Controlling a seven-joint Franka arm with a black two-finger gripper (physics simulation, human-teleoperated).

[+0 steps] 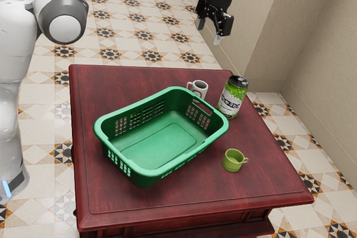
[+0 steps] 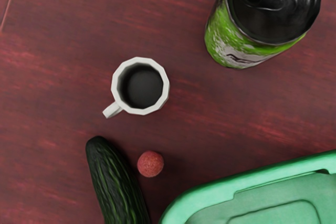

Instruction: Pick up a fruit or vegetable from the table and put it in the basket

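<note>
The hand (image 1: 210,32) is shown raised above the level of the bench (image 1: 122,200), its two fingers (image 1: 217,40) set apart with nothing clamped between them. The cucumber (image 2: 113,182), the vegetable of the task, is seen in the wrist view lying on the bench outside the green basket (image 1: 159,169), near its rim. A small red sphere (image 2: 150,164) is located just beside the cucumber, apart from it; whether it is a fruit cannot be determined. A white mug (image 2: 140,86) with a dark interior is placed upright near the sphere and one end of the cucumber. A green can (image 1: 232,97) with a black top is stood upright near the mug. A yellow-green cup (image 1: 234,160) is positioned near the basket, apart from it, its handle directed toward the exterior view's right.
</note>
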